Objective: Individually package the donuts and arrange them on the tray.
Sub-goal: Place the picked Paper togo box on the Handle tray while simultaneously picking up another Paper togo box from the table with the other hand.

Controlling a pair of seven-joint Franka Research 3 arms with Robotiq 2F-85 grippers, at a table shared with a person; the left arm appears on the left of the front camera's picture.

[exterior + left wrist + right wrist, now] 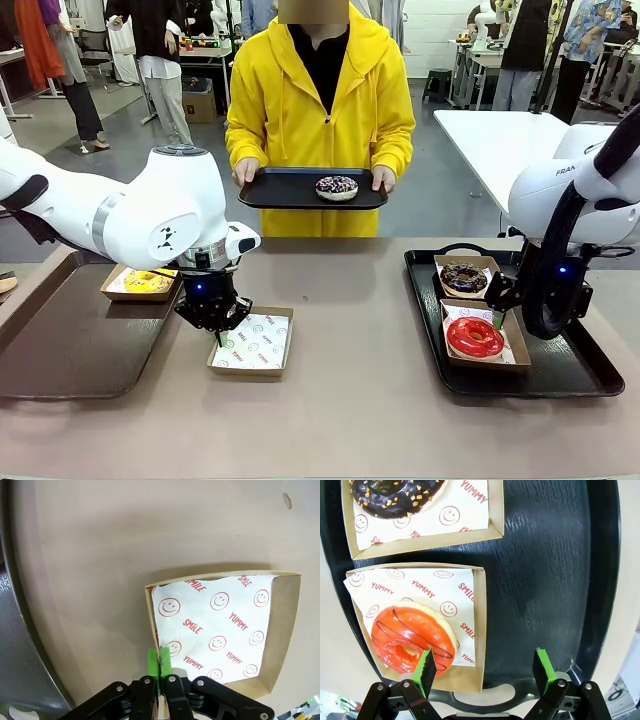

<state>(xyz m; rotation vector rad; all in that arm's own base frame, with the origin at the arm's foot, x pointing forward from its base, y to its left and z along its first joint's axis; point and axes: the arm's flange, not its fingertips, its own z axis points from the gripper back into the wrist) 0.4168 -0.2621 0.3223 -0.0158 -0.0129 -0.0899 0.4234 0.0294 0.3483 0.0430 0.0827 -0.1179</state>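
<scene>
My left gripper (218, 335) (160, 664) is shut on the near-left wall of an empty cardboard box (252, 342) (220, 630) lined with smiley-print paper, which rests on the table. A yellow donut (148, 281) lies in a box on the brown tray (60, 350) at the left. On the black tray (570, 365) (545, 580) at the right sit a boxed chocolate donut (464, 277) (395, 492) and a boxed red donut (475, 338) (412, 637). My right gripper (497, 315) (485, 666) hangs open over that tray, one finger above the red donut's edge. A purple sprinkled donut (337, 187) lies on a tray held by the person.
The person in a yellow hoodie stands at the far edge holding a black tray (275, 190) with both hands. The tan tabletop (350, 410) lies bare between the two trays except for the empty box. A white table (500, 140) stands behind at the right.
</scene>
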